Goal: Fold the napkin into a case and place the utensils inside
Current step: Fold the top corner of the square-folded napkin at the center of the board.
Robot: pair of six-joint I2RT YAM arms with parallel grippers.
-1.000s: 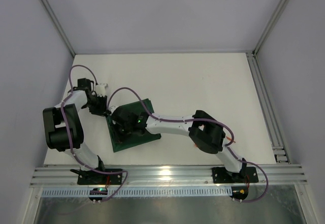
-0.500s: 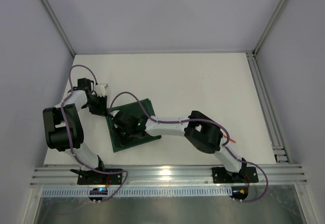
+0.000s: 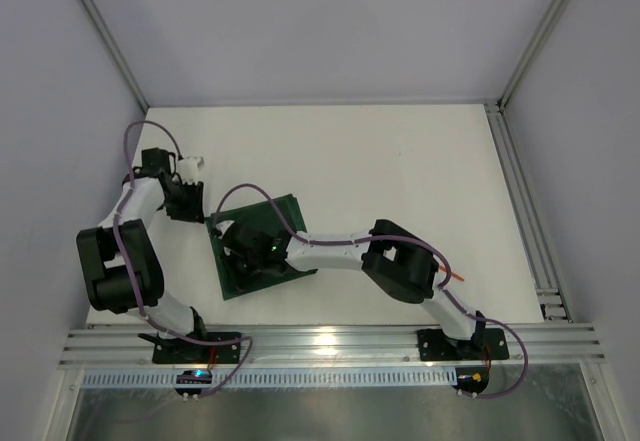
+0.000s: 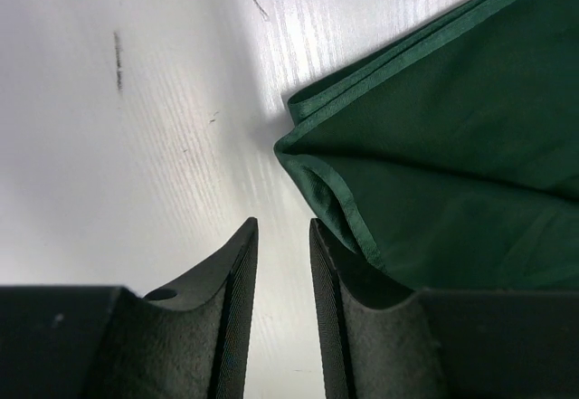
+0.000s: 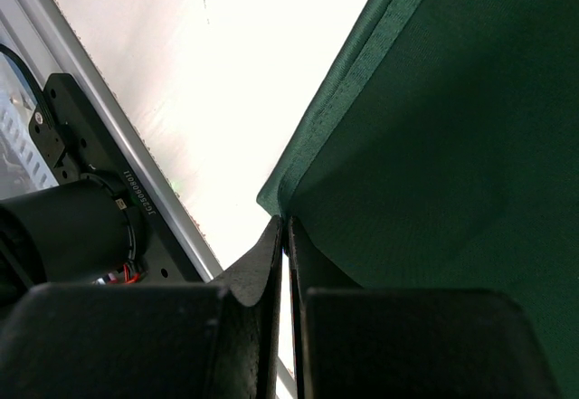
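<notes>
Left gripper (image 4: 283, 229) has released and backed off napkin (image 4: 452, 164); right gripper (image 5: 283, 223) clenched at its edge.

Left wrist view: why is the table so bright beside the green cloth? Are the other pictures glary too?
Left wrist view: light glares off the white table by the napkin corner; the left tool is dark, with little detail. Right wrist view: the table washes out white, the napkin's hem is sharp. Top external view: a bright reflection on the near rail.

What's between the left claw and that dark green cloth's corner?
Only bare white table lies between left gripper and dark green cloth napkin, in the left wrist view.
</notes>
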